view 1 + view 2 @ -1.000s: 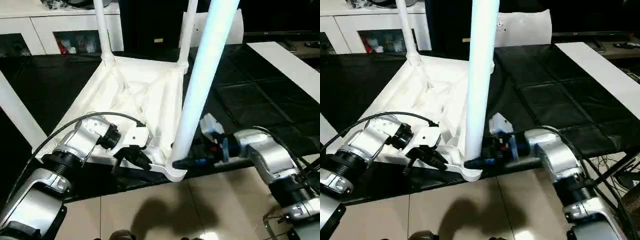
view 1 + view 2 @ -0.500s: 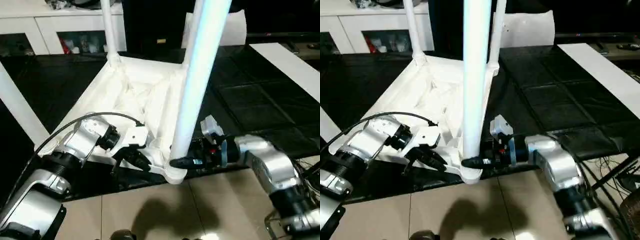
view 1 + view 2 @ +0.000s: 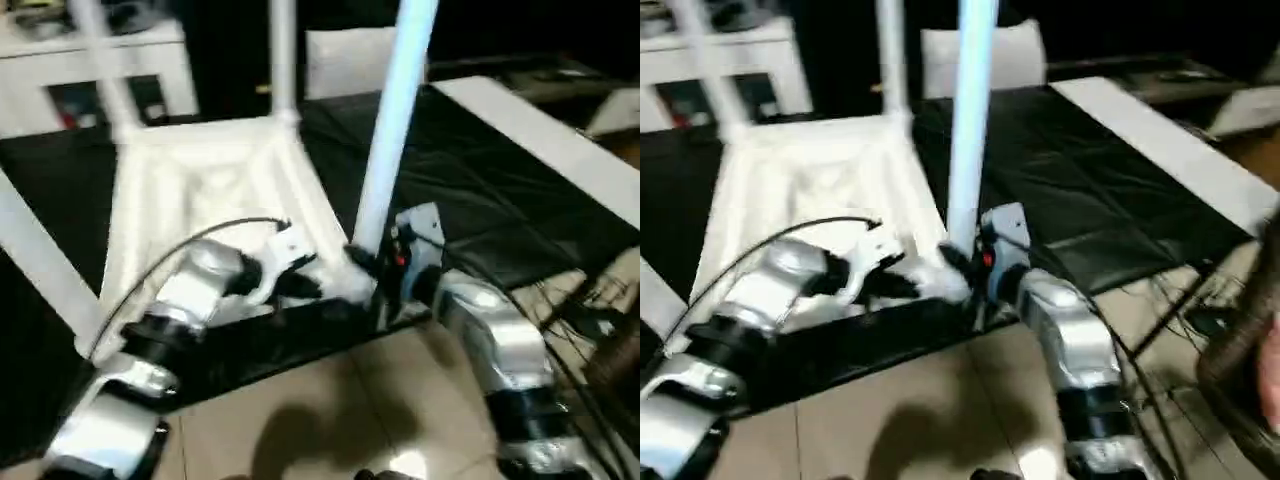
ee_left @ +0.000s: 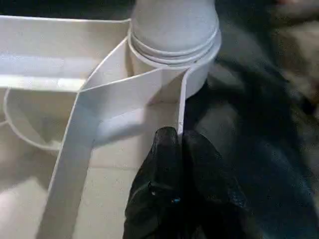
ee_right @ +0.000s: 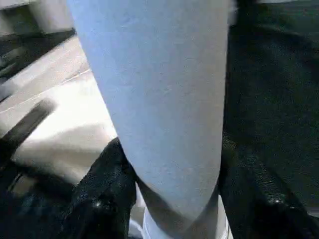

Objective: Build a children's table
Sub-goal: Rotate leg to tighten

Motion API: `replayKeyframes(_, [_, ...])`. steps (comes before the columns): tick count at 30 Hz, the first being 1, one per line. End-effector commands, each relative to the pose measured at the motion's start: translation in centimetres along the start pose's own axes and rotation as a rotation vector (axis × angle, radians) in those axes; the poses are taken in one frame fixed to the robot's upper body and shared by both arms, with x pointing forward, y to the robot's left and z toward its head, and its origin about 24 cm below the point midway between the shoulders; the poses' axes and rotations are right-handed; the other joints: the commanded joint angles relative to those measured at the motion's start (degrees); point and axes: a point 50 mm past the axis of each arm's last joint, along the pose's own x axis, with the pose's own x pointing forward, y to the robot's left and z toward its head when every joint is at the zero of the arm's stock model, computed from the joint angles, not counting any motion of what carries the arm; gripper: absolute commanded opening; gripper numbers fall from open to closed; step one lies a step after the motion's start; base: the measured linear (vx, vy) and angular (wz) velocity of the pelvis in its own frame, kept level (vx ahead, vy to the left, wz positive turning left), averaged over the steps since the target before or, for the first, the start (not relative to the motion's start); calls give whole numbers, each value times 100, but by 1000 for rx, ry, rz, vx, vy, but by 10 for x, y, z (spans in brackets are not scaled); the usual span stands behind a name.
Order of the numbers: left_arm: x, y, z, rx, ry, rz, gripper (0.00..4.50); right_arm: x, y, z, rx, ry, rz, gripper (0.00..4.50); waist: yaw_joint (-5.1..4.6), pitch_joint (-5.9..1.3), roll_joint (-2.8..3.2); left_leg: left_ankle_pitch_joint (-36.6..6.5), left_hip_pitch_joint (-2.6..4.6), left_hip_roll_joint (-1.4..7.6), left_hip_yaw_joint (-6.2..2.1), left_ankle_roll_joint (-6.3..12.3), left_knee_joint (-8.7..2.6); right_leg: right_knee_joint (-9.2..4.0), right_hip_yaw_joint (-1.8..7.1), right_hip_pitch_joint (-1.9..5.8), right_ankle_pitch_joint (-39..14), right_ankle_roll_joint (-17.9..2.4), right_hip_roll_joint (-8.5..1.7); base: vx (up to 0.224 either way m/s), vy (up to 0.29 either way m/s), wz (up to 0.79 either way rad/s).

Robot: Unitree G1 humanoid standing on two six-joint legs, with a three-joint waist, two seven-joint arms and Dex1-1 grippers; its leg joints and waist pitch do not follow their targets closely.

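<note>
The children's table lies upside down on a black mat, its ribbed white top point(image 3: 200, 190) facing up. White legs stand in the far sockets point(image 3: 283, 60) and another slants past the left edge point(image 3: 40, 260). The near right leg point(image 3: 385, 150) stands upright in its corner socket point(image 4: 174, 45). My right gripper point(image 3: 365, 265) is shut on this leg just above the socket, one black finger point(image 5: 99, 199) on each side. My left gripper point(image 3: 305, 285) is shut on the thin rim wall of the top beside that socket, fingertips point(image 4: 169, 144) pinched together.
A white cabinet point(image 3: 60, 80) stands at the back left. A flat white sheet point(image 3: 540, 130) lies on the black mat at the right. Tiled floor point(image 3: 330, 400) runs along the near edge of the mat, and cables point(image 3: 590, 290) hang at the near right.
The camera has swung, shifting the whole picture. My right gripper's fingers have drawn in slightly on the base of the leg. The left gripper keeps its pinch on the rim.
</note>
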Motion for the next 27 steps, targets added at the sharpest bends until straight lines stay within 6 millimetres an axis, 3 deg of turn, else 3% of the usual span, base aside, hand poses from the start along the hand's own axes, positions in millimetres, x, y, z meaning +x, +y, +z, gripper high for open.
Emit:
replayKeyframes(1, [0,6,46,34,-166,111,0,17,34,-8,71,40,63,198,0,-358,-40,-1922,41,-17,-97,-3,-218,-737,145,202,-4085,187,-573,0,0,0])
replayKeyframes(2, [0,6,46,35,-166,112,0,17,34,-7,73,38,62,198,12,-387,46,-1701,-69,79,-153,95,-319,-686,173,288,-3665,235,-531,0,0,0])
replayKeyframes(3, [0,7,48,56,-169,131,0,22,37,-4,100,8,38,233,14,-428,78,-1650,-51,152,-179,111,-363,-640,210,272,-3279,152,-518,0,0,0])
replayKeyframes(4, [-1,8,47,75,-165,138,0,23,37,-3,91,-4,26,254,-38,-475,69,-1420,-130,233,-221,115,-402,-486,276,287,-2395,-133,-501,0,0,0])
replayKeyframes(5, [-3,10,46,97,-160,141,0,24,37,-2,83,-16,19,268,-9,-499,74,-1154,-162,253,-211,161,-405,-373,324,273,-1723,-372,-476,0,0,0])
replayKeyframes(6, [-4,10,44,101,-156,137,0,23,36,-3,78,-19,16,271,-9,-502,54,-1062,-168,240,-190,203,-399,-343,339,265,-1541,-469,-471,0,0,0])
replayKeyframes(7, [-8,12,40,130,-147,115,0,21,34,-3,68,-32,9,278,35,-513,122,-906,-161,219,-167,263,-376,-305,360,253,-1333,-639,-475,0,0,0])
replayKeyframes(8, [-9,12,38,142,-144,107,0,20,33,-3,68,-37,1,290,37,-543,91,-611,-205,210,-153,346,-359,-223,390,288,-944,-772,-474,58,-38,3])
replayKeyframes(9, [-12,14,34,154,-136,89,0,17,30,-2,49,-50,4,303,73,-565,122,-394,-233,199,-164,395,-342,-170,391,312,-686,-829,-477,58,-38,3])
replayKeyframes(11, [-20,15,28,209,-138,42,0,8,24,-2,19,-79,16,314,149,-547,122,-61,-255,204,-149,601,-310,-95,402,282,-154,-929,-456,0,0,0])
replayKeyframes(13, [-24,16,25,245,-133,17,0,1,19,-4,11,-84,15,331,194,-543,85,-123,-243,205,-123,618,-307,-102,416,289,-237,-899,-460,0,0,0])
replayKeyframes(14, [-24,16,24,255,-131,15,0,-1,18,-5,9,-84,14,345,246,-544,96,-158,-221,215,-117,567,-307,-88,427,282,-332,-869,-465,0,0,0])
replayKeyframes(15, [-29,19,19,321,-109,-2,0,-13,10,-9,-14,-83,14,352,256,-538,5,-138,-240,213,-114,574,-310,-103,431,300,-386,-808,-449,0,0,0])
replayKeyframes(16, [-32,21,18,333,-114,-19,0,-21,5,-11,-19,-84,13,360,327,-525,46,-180,-202,228,-100,555,-323,-108,436,271,-543,-721,-446,0,0,0])
replayKeyframes(19, [-39,26,17,338,-148,-45,0,-40,3,-16,-67,-84,61,381,424,-481,62,-563,-149,249,-82,387,-359,-212,423,236,-1228,-452,-441,0,0,0])
replayKeyframes(20, [-41,28,17,340,-158,-54,0,-47,3,-19,-88,-76,79,400,441,-466,66,-722,-132,273,-88,306,-386,-230,424,217,-1409,-402,-438,0,0,0])
replayKeyframes(23, [-47,32,18,348,-197,-57,0,-60,6,-22,-97,-74,146,425,479,-438,48,-1059,-108,230,-74,189,-400,-335,412,223,-1991,-189,-446,0,0,0])
replayKeyframes(24, [-49,33,18,337,-217,-63,43,-64,7,-23,-94,-67,161,439,481,-434,37,-1050,-116,227,-79,178,-404,-344,413,230,-2050,-145,-445,0,0,0])
replayKeyframes(26, [-53,34,19,336,-244,-70,53,-71,9,-26,-117,-53,187,448,505,-439,40,-1062,-116,235,-91,158,-405,-363,410,224,-2169,-104,-465,0,0,0])
replayKeyframes(27, [-54,34,18,327,-252,-71,53,-74,10,-26,-123,-53,196,448,515,-437,76,-1091,-106,248,-92,139,-410,-364,413,211,-2177,-129,-474,0,0,0])
